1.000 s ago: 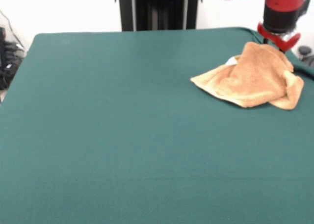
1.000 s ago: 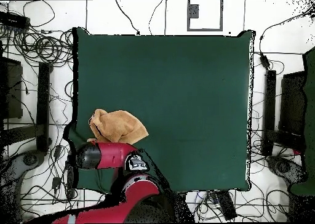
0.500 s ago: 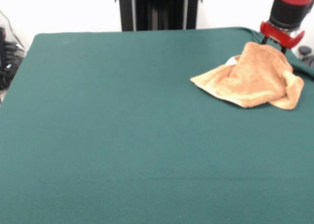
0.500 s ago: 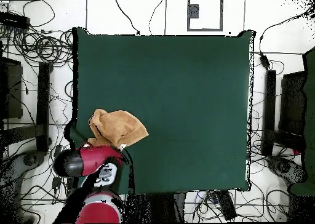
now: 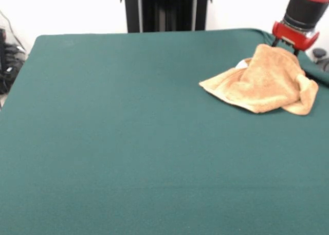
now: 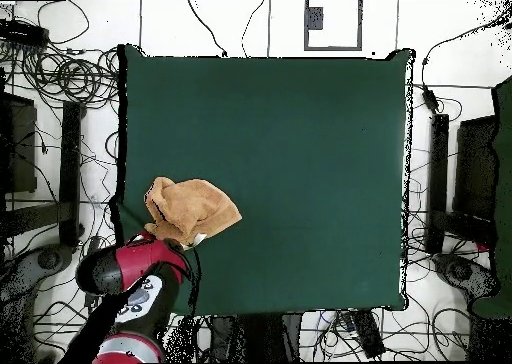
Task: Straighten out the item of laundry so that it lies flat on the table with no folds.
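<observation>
One broad worktop (image 5: 128,142) covered in dark green felt-like cloth fills most of both views, and nearly all of it is bare. In the overhead view it sits on a pale floor strewn with black cables (image 6: 60,75), with dark equipment along both sides. In the front view a black pedestal column (image 5: 165,8) stands against a white wall at the far edge.

The towel (image 5: 264,80), tan-orange and fluffy, lies crumpled in a heap near the far right corner in the front view; from overhead the same towel (image 6: 190,208) sits close to the left edge, toward the robot's side. It is folded over itself, with a rolled edge at one end and a bit of white showing at the top.

The red arm's gripper (image 5: 287,46) is at the towel's far edge; it is parted.
</observation>
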`<action>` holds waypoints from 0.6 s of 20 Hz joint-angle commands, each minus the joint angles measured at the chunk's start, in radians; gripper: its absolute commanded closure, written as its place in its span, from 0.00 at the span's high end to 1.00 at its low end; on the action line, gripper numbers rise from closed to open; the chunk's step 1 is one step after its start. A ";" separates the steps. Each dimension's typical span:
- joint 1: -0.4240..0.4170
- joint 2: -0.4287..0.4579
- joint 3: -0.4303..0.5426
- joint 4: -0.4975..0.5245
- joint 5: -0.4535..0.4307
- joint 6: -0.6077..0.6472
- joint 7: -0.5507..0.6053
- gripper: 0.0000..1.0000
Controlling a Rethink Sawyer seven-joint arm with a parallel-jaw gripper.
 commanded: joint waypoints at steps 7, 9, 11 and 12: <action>0.070 0.190 -0.349 -0.204 0.026 -0.205 0.175 1.00; 0.116 0.241 -0.420 -0.227 0.043 -0.226 0.198 1.00; 0.141 0.267 -0.460 -0.238 0.056 -0.225 0.214 1.00; 0.151 0.279 -0.480 -0.243 0.059 -0.225 0.216 1.00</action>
